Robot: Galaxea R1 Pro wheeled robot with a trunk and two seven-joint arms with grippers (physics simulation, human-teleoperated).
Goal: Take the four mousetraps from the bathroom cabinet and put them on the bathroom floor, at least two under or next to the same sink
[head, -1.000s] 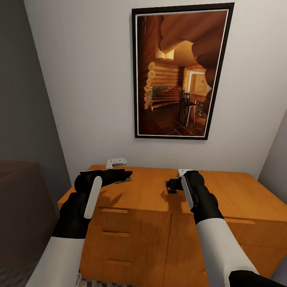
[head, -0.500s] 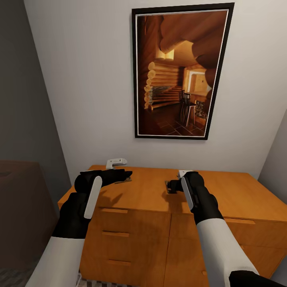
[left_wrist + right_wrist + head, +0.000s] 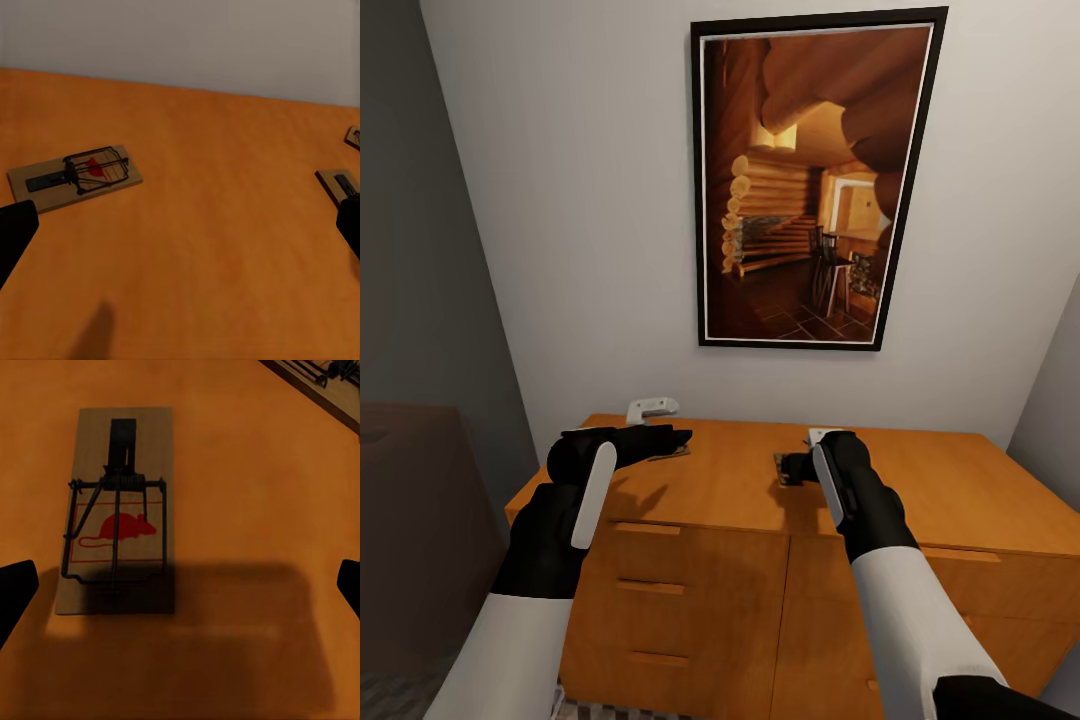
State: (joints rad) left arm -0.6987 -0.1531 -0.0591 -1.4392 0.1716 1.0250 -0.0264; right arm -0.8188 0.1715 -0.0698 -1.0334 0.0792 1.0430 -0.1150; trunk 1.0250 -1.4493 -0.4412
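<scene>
On the cabinet [image 3: 740, 490] top, mousetraps [image 3: 116, 506] lie flat under both wide-open, empty end effectors.
Judged light, stiff, thin; long board edges are best pinched, wire avoided.

Black-framed log-cabin picture [image 3: 815, 180] on the far white wall [image 3: 570, 200]; dark brown furniture [image 3: 410, 520] at near left.

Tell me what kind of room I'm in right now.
Likely a furnished home interior. A low wooden cabinet with drawers stands against a plain wall, a framed cabin picture hangs above, and mousetraps lie on top.
</scene>
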